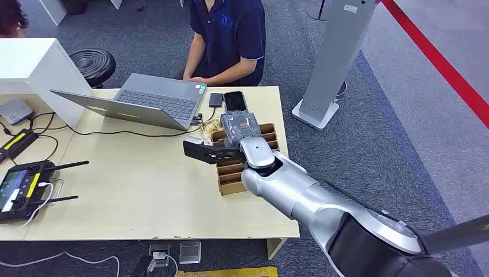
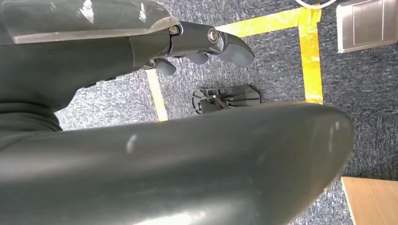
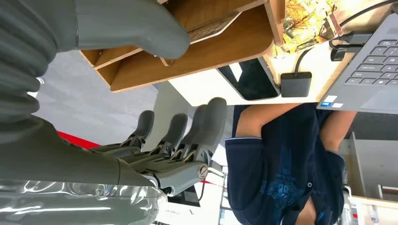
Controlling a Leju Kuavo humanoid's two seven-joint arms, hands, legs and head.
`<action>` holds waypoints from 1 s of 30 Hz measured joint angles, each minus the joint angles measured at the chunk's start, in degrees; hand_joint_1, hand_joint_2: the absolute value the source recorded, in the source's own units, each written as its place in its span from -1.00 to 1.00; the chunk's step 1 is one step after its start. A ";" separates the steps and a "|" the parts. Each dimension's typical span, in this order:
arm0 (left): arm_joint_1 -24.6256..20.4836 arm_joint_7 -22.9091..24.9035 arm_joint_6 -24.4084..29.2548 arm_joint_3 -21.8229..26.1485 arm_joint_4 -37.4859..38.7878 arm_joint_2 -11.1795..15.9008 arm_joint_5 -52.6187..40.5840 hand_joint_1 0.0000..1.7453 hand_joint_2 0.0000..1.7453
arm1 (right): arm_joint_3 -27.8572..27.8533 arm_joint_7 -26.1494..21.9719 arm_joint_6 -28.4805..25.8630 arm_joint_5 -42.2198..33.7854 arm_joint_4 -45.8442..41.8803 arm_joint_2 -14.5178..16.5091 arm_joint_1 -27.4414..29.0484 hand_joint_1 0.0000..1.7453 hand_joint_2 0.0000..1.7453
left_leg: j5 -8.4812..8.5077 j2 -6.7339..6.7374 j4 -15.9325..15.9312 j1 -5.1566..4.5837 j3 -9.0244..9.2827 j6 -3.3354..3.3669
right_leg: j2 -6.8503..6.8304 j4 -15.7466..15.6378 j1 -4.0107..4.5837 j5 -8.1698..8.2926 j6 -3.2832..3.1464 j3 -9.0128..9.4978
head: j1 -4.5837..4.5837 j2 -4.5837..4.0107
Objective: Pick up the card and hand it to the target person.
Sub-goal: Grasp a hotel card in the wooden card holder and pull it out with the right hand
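Note:
A wooden slotted card holder (image 1: 230, 173) stands on the pale table (image 1: 132, 196) near its right edge. My right hand (image 1: 239, 126) hovers over the holder's far end, fingers apart and holding nothing. In the right wrist view a card (image 3: 213, 29) lies in a slot of the holder (image 3: 197, 58), just past the thumb (image 3: 131, 28), while the fingers (image 3: 197, 126) stay off the wood. The person in a dark blue shirt (image 1: 228, 34) sits at the table's far side. My left hand (image 2: 206, 42) hangs over the carpet with loosely bent fingers and nothing in it.
An open laptop (image 1: 155, 101), a black phone (image 1: 234, 100), a small black drive (image 1: 215, 99) and a yellow wrapper (image 1: 209, 127) lie between the holder and the person. A remote controller (image 1: 20, 187) sits at the left. A grey stand (image 1: 334, 57) rises right of the table.

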 joint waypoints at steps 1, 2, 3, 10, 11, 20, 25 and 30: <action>0.00 0.00 -0.03 0.00 0.00 0.00 0.00 -1.00 -1.00 | 0.00 -0.04 0.01 0.00 0.06 0.01 0.05 0.07 1.00 | 0.00 0.00 0.00 0.00 0.00 0.00 | 0.00 0.00 0.00 0.00 0.00 0.00 | -0.01 0.00; 0.00 0.00 -0.06 0.00 0.00 0.00 0.00 -1.00 -1.00 | 0.00 -0.08 0.03 0.00 0.13 0.01 0.12 0.07 1.00 | 0.00 0.00 0.00 0.00 0.00 0.00 | 0.00 0.00 0.00 0.00 0.00 0.00 | -0.01 0.00; 0.00 0.00 -0.10 0.00 0.00 0.00 0.00 -1.00 -1.00 | 0.00 -0.15 0.07 0.00 0.25 0.02 0.24 0.06 1.00 | 0.00 0.00 0.00 0.00 0.00 0.00 | 0.00 0.00 0.00 0.00 0.00 0.00 | -0.01 0.00; 0.00 0.00 -0.14 0.00 0.00 0.00 0.00 -1.00 -1.00 | 0.03 -0.94 0.34 -0.02 1.16 0.27 1.10 0.07 1.00 | 0.00 0.00 0.00 0.00 -0.01 0.00 | 0.00 0.00 0.00 0.00 0.00 0.00 | 0.00 0.00; 0.00 0.00 -0.14 0.00 0.00 0.00 0.00 -1.00 -1.00 | 0.05 -1.05 0.37 -0.02 1.32 0.30 1.22 0.06 1.00 | 0.00 0.00 0.00 0.00 -0.01 0.00 | 0.00 0.00 0.00 0.00 0.00 0.00 | 0.01 0.00; 0.00 0.00 -0.11 0.00 0.00 0.00 0.01 -1.00 -1.00 | 0.17 -1.62 0.41 -0.01 2.47 0.79 2.33 0.38 1.00 | 0.00 0.00 0.00 0.00 -0.01 0.00 | 0.00 0.00 0.00 0.00 0.00 0.00 | -0.01 0.00; 0.01 -0.24 0.18 0.00 0.00 0.00 0.07 -1.00 1.00 | 0.23 -1.59 0.40 0.17 2.67 1.04 2.34 0.52 1.00 | 0.00 0.00 0.00 0.00 -0.01 0.00 | 0.00 0.00 0.00 0.00 0.00 0.00 | 0.01 0.00; 0.00 -0.46 0.38 0.00 0.00 0.00 0.01 -1.00 1.00 | 0.24 -1.41 0.37 0.32 2.68 1.14 2.34 0.52 1.00 | 0.00 0.00 0.00 0.00 -0.01 0.00 | 0.00 0.00 0.00 0.00 0.00 0.00 | 0.00 0.00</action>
